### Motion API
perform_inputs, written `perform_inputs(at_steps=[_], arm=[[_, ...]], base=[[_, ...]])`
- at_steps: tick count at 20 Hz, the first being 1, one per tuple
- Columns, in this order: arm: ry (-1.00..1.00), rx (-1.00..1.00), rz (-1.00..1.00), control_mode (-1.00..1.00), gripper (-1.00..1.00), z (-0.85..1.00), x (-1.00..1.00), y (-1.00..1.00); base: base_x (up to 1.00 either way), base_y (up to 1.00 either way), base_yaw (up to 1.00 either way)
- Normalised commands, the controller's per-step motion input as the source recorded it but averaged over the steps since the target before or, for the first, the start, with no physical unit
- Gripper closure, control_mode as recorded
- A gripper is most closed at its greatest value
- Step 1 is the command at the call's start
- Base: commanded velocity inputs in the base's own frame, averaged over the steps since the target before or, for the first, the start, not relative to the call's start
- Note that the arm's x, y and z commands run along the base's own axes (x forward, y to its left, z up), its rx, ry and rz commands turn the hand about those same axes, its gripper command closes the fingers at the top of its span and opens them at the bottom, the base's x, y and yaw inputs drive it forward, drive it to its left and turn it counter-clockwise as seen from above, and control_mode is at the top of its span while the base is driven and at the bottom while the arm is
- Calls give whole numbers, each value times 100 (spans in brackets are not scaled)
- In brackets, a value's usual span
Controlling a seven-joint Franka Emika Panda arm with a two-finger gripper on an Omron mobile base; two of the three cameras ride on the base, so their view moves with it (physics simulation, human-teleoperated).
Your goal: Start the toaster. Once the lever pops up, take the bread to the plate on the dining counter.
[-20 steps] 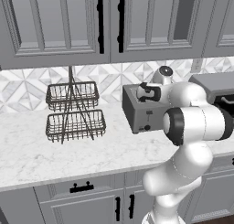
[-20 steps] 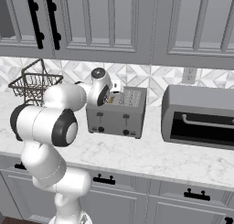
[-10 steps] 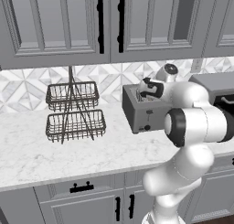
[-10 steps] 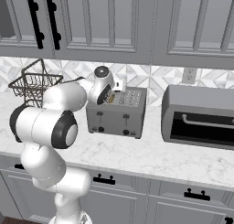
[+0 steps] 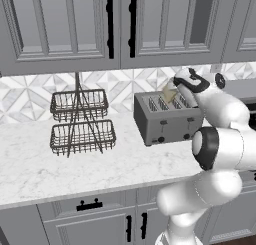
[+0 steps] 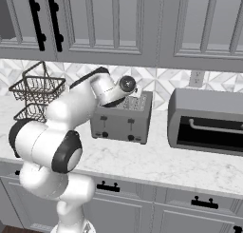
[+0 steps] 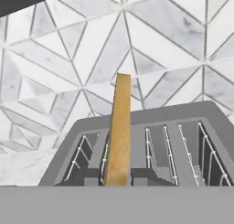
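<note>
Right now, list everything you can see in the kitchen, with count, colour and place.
toaster: one, grey, four slots, on the worktop
bread: one slice, tan, edge-on above a toaster slot, between the fingertips
toaster oven: one, grey with dark window, right of the toaster
wire basket stand: one, dark, two tiers, left of the toaster
worktop: one, white marble
cabinets: grey, dark handles, above and below
gripper: one, closed on the bread

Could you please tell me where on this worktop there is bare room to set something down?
The marble worktop is bare in front of the wire basket stand and between that stand and the toaster. In the right base view, bare marble also runs before the toaster oven. Above the toaster it is crowded: the gripper holds the bread there.
</note>
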Motion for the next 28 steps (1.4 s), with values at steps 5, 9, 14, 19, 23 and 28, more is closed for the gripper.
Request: perform_inputs(at_steps=[5,9,14,19,23,28], arm=[[-30,11,0,-100,100,52,-89,-33],[-9,-7,5,-100,100,55,-100,-17],[-1,-22,13,-100,100,80,-100,0],[0,-44,11,-100,100,56,-100,13],[7,-62,2,-100,100,4,-82,77],[1,-32,0,-100,100,-17,-34,63]], base=[[0,0,0],[0,0,0],[0,0,0],[0,0,0],[0,0,0],[0,0,0]])
